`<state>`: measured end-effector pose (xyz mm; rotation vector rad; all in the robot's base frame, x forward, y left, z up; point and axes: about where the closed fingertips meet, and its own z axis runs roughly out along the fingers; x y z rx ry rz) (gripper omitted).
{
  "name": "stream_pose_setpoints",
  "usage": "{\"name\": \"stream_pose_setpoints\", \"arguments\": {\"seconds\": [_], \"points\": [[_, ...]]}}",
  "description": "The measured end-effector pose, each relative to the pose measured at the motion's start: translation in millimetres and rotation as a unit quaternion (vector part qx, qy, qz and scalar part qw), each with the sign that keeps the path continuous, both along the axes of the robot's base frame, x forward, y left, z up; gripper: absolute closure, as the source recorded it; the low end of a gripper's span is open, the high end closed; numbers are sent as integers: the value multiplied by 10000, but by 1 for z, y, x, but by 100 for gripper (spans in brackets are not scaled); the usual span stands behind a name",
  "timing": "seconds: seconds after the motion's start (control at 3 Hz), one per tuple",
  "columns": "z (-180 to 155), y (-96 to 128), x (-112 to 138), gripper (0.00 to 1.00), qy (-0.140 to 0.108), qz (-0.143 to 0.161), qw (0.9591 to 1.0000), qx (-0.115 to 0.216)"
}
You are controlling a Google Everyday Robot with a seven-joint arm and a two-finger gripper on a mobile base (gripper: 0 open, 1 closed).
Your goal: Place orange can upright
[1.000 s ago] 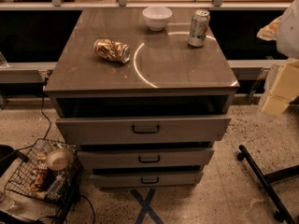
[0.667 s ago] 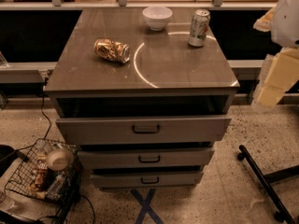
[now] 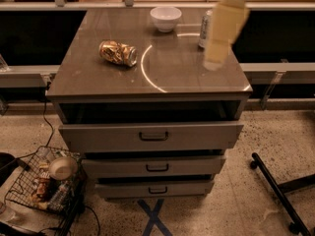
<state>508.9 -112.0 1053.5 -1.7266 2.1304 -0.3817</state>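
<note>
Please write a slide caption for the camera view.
Orange can lies on its side on the cabinet top; gripper hangs near the white can.

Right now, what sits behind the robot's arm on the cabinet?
A white can, only its left edge showing; the arm covers the rest. The gripper hangs over the cabinet, right side.

A grey three-drawer cabinet (image 3: 192, 135) stands on speckled floor (image 3: 275, 132), a wire basket (image 3: 22, 178) at its left, blue tape (image 3: 153, 219) before it.
</note>
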Motion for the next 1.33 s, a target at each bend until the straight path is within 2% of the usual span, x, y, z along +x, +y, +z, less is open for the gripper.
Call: {"name": "stream_pose_setpoints", "arguments": {"seconds": [0.33, 0.67, 1.0, 1.33], "points": [[8, 49, 55, 0, -307, -49, 9993, -204], [-3, 109, 125, 0, -578, -52, 9976, -386], [0, 113, 130, 0, -677, -18, 9972, -327], [-11, 125, 143, 0, -637, 11, 9977, -224]]}}
